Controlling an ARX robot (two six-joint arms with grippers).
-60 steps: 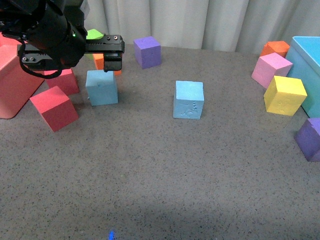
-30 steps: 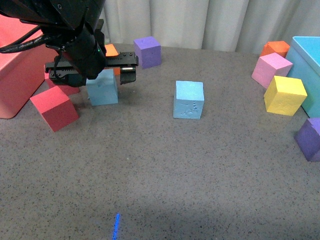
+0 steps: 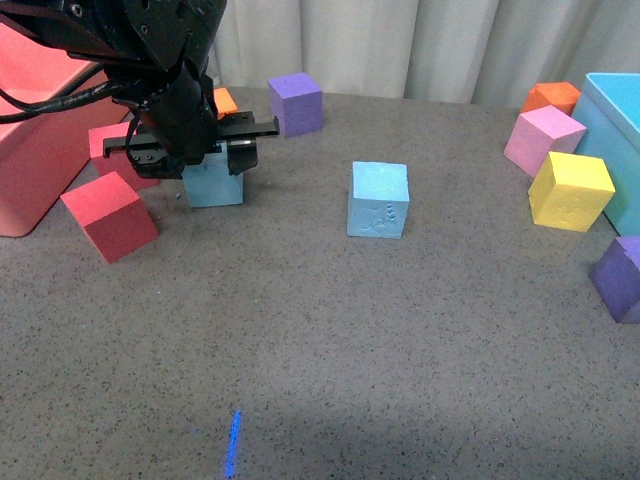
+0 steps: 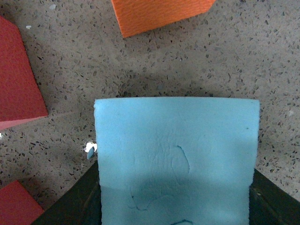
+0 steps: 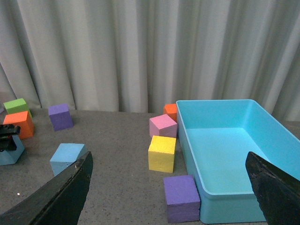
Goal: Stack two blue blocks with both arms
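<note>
One blue block (image 3: 213, 184) sits at the left of the table, partly hidden by my left gripper (image 3: 205, 163). That gripper is half closed, still closing, and lowered around it. In the left wrist view the block (image 4: 176, 154) fills the space between the black fingers (image 4: 77, 201), which stand close by its two sides. The other blue block (image 3: 378, 199), with a squiggly mark on its front, stands free at the middle; it also shows in the right wrist view (image 5: 67, 158). My right gripper (image 5: 168, 157) is open and empty, held high above the table, and is out of the front view.
Two red cubes (image 3: 108, 215) and a red bin (image 3: 30, 150) lie left of the left gripper. An orange cube (image 3: 225, 100) and a purple cube (image 3: 295, 103) lie behind. At right are pink (image 3: 543, 138), yellow (image 3: 569, 190), orange and purple cubes beside a teal bin (image 3: 615, 120).
My left gripper has moved right and down, from above the left blue block to around it. The block has shifted slightly right. The middle block has not moved.
</note>
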